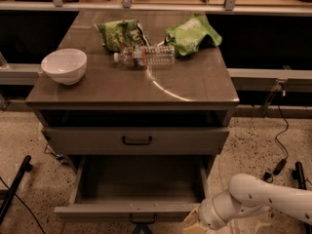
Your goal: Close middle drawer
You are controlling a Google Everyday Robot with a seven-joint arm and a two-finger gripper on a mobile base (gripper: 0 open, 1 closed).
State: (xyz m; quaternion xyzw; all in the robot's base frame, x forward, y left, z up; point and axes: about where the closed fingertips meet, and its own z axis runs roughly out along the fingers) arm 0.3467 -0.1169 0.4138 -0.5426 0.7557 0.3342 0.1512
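Observation:
The middle drawer is pulled far out of the grey-brown cabinet. Its low flat front is near the bottom edge of the camera view, and its long box looks empty. Its small dark bar handle sits at the front's centre. My gripper is at the end of the white arm, low at the bottom right. It is just right of the drawer front's right end, and most of it is in view.
The taller drawer above is shut. On the cabinet top lie a white bowl, two green chip bags and a plastic bottle. A cable lies on the floor at right, and a black leg at left.

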